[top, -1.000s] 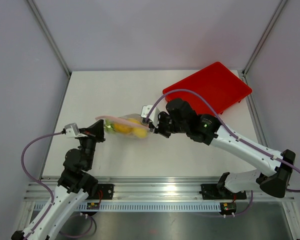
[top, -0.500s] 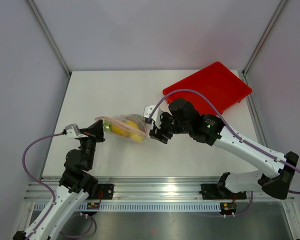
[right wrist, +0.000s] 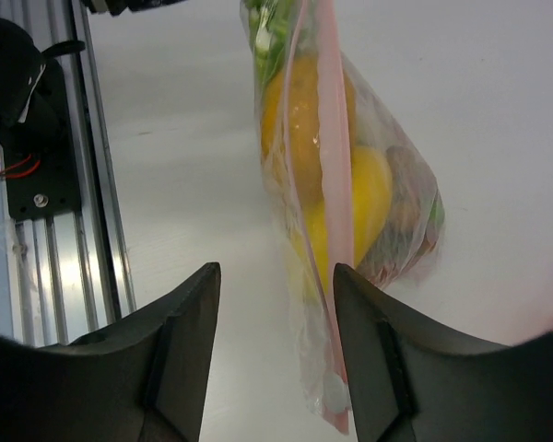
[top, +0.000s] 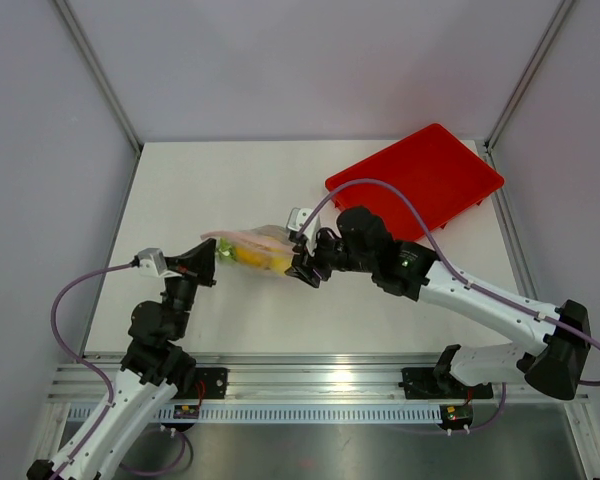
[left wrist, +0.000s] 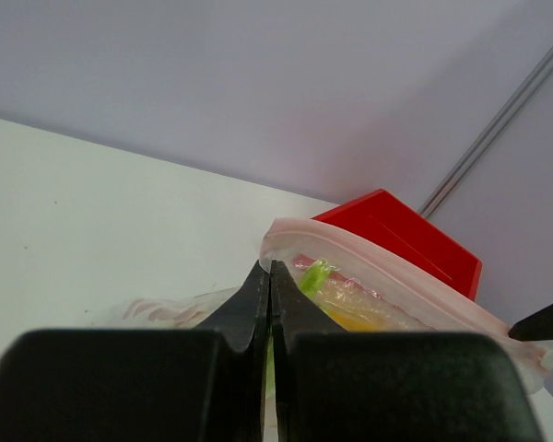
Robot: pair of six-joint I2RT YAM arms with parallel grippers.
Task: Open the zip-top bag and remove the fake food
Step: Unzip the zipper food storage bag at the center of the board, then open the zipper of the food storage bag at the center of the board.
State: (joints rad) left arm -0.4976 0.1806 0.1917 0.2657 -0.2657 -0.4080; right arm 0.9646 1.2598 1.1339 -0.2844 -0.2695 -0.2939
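The zip-top bag [top: 252,249] is clear with a pink strip and hangs between the two grippers over the table. Inside it shows fake food [right wrist: 300,101]: yellow and orange pieces, plus a green piece [left wrist: 313,274]. My left gripper [top: 208,254] is shut on the bag's left edge [left wrist: 270,269], pinching the plastic. My right gripper [top: 302,264] stands open at the bag's right end. In the right wrist view the bag's [right wrist: 346,193] lower end and pink strip lie between the open fingers [right wrist: 276,269], close to the right finger and not pinched.
A red tray [top: 420,178] lies at the back right of the white table [top: 200,190], and shows behind the bag [left wrist: 415,244]. An aluminium rail [top: 310,375] runs along the near edge. Grey walls enclose the table.
My right gripper has opened and let go of the bag's right end. The left gripper, still holding the bag, has shifted a little to the right, and the bag with it.
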